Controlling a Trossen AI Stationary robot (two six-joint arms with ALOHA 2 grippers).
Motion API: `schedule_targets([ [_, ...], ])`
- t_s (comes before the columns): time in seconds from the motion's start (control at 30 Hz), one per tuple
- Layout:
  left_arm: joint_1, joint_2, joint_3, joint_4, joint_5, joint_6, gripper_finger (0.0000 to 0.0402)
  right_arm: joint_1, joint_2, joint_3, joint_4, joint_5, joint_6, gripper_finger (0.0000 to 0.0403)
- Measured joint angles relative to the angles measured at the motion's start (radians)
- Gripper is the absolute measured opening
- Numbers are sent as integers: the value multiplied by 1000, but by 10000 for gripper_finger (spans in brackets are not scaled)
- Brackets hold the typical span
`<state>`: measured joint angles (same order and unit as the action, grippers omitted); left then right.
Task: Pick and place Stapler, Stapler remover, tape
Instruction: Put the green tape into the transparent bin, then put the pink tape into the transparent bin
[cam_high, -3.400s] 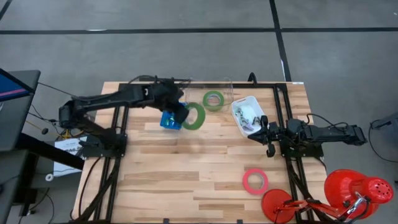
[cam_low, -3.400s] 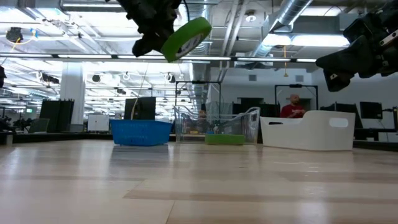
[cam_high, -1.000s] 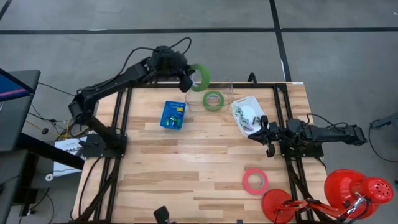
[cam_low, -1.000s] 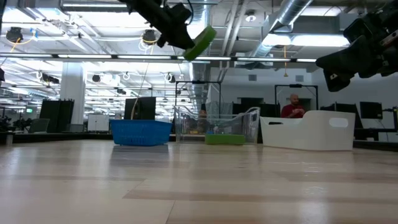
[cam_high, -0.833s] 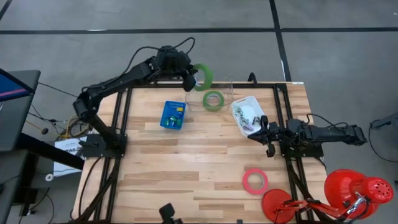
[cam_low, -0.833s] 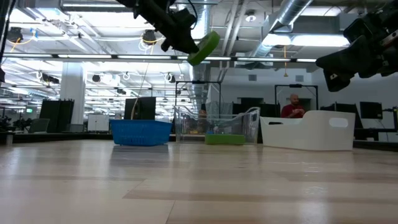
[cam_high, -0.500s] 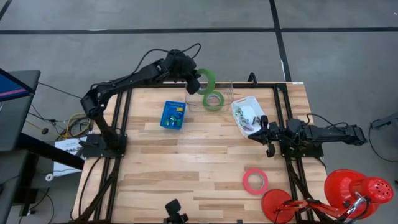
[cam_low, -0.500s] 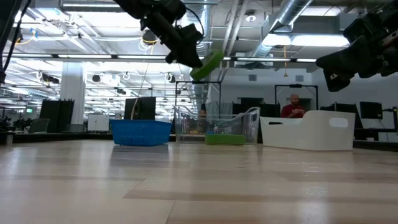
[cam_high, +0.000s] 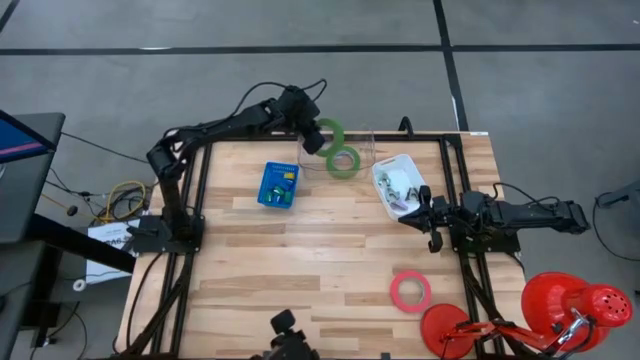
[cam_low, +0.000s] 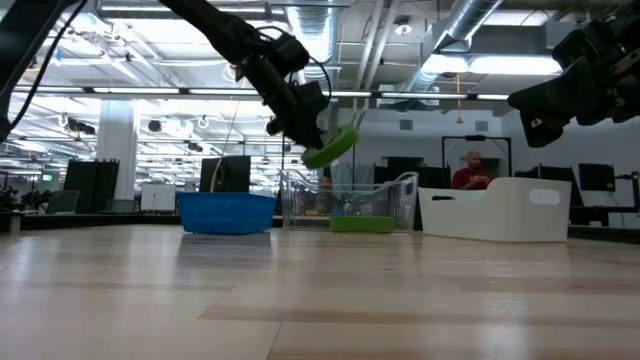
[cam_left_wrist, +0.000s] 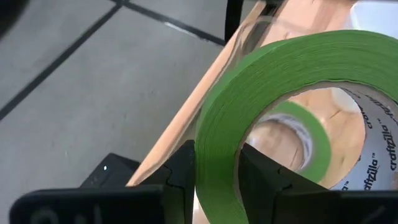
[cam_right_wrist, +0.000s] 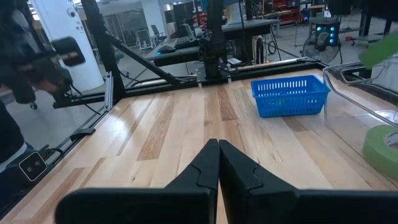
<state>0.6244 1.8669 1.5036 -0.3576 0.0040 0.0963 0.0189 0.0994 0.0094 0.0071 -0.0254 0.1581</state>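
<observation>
My left gripper (cam_high: 314, 131) is shut on a green roll of tape (cam_high: 331, 137) and holds it in the air at the table's far edge, just above the clear container (cam_high: 366, 139). A second green roll (cam_high: 345, 160) lies flat inside that container. The pinkish-red roll (cam_high: 410, 291) lies flat on the table near the front right. My right gripper (cam_high: 431, 216) hangs shut beside the white bin (cam_high: 398, 184) and touches nothing. I cannot pick out the stapler or the stapler remover. My left gripper pinches the wall of the green roll (cam_left_wrist: 217, 146), one finger (cam_left_wrist: 264, 177) inside the open centre and one finger (cam_left_wrist: 180, 174) outside. The roll (cam_low: 333, 146) is lifted clear and tilted, hanging below the fingers, which slant down from the table's left.
A blue basket (cam_high: 278, 184) with small items stands left of the clear container (cam_low: 345, 200). The white bin holds small metal items. A red lamp (cam_high: 570, 310) sits off the front right corner. A person (cam_low: 470, 172) shows far behind the table.
My left gripper, still shut on the green roll, has moved down and toward the table's right, closer to the clear container. The roll has come down with it, still tilted. The right arm has kept still.
</observation>
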Motion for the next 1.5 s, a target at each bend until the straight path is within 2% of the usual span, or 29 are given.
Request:
schedule_targets([
  [0.33, 0, 79, 0, -8, 0, 0, 82, 0, 0, 0, 0, 0, 0, 0],
  [0.73, -3, 81, 0, -18, 0, 0, 90, 0, 0, 0, 0, 0, 0, 0],
  [0.87, -3, 81, 0, -22, -3, -15, 115, 0, 0, 0, 0, 0, 0, 0],
  [1.23, -3, 79, 0, -34, -37, -31, 224, 0, 0, 0, 0, 0, 0, 0],
  [1.5, -12, 55, 0, -45, -37, -27, 257, 0, 0, 0, 0, 0, 0, 0],
])
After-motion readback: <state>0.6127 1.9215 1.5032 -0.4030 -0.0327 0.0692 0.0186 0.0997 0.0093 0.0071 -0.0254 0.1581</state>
